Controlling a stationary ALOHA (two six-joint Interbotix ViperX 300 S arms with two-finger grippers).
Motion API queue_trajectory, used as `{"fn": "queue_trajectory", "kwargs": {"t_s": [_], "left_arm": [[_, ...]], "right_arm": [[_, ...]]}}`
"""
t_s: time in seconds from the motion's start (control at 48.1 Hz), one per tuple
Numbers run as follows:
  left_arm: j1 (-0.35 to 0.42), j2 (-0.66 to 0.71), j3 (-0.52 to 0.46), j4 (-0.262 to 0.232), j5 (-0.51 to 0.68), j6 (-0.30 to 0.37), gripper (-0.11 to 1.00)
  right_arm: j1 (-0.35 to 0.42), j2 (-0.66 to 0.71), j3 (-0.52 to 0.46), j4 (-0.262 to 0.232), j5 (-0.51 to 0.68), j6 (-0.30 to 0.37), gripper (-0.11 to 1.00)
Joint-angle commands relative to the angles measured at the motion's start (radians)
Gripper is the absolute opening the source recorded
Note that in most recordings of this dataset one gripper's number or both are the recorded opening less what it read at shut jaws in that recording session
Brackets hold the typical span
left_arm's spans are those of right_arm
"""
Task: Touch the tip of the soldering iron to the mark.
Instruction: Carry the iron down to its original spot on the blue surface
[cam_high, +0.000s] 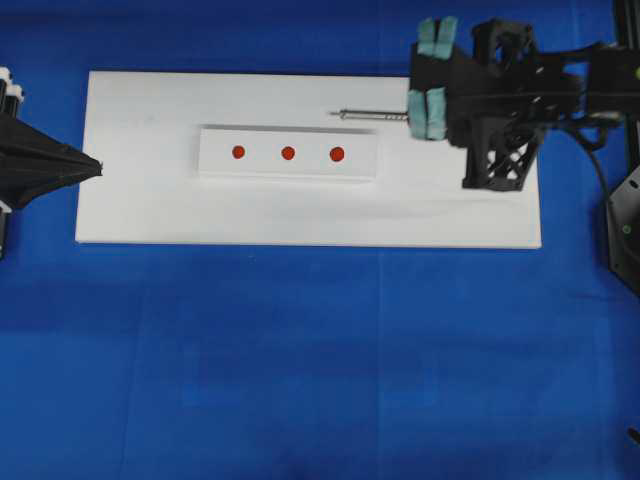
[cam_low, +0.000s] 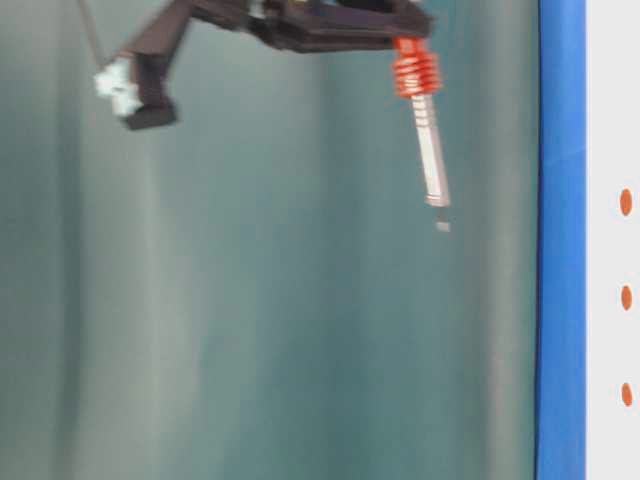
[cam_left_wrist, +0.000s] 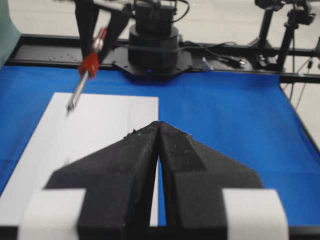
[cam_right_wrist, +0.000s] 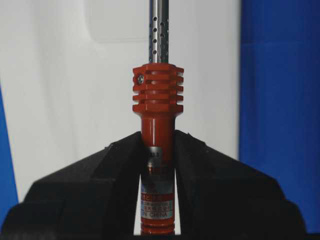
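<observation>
**A:** Nearest your right wrist view are the black, matte fingers (cam_right_wrist: 100, 195) of the right tool (cam_right_wrist: 158, 165), pinched on the iron (cam_right_wrist: 158, 125) at its red-orange handle. Above the grip you see a ribbed collar with a small screw, then a perforated silver shaft running up out of view.

**B:** And the arm's pose?

**A:** From overhead, your right arm reaches in from the right, its tool (cam_high: 432, 112) over the far right part of the white board (cam_high: 150, 200). The iron's shaft (cam_high: 372, 115) sticks out leftward, just past the back edge of the raised white strip (cam_high: 260, 165). The side view is blurred; there the iron (cam_low: 425, 130) hangs tilted in the air, tip down.

**B:** The marks?

**A:** Three red dots in a row on the strip; the right dot (cam_high: 337, 154) lies closest to the tip, though apart from it.

**B:** Left side?

**A:** Your left tool (cam_left_wrist: 159, 150) has its rough foam-like wedges pressed together, holding nothing. It rests level at the board's left edge (cam_high: 85, 168), over the blue cloth on the desk (cam_high: 300, 360).
</observation>
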Motion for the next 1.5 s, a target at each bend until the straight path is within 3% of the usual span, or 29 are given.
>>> {"fn": "queue_trajectory", "kwargs": {"t_s": [0.0,0.541,0.791,0.978,1.186,1.477], "left_arm": [[-0.002,0.005,-0.011,0.002,-0.009,0.000,0.00],[-0.002,0.005,-0.011,0.002,-0.009,-0.012,0.00],[-0.002,0.005,-0.011,0.002,-0.009,-0.012,0.00],[-0.002,0.005,-0.011,0.002,-0.009,-0.012,0.00],[-0.002,0.005,-0.011,0.002,-0.009,-0.011,0.00],[-0.002,0.005,-0.011,0.002,-0.014,-0.012,0.00]], "right_arm": [[-0.002,-0.044,-0.054,-0.005,0.037,0.000,0.06],[-0.002,-0.060,-0.063,-0.006,0.066,0.005,0.06],[0.044,-0.074,-0.052,0.005,0.075,0.031,0.06],[0.127,-0.089,-0.035,-0.003,0.091,0.156,0.06],[0.291,-0.087,-0.028,-0.035,0.117,0.321,0.06],[0.538,-0.048,-0.038,-0.152,0.175,0.626,0.06]]}}
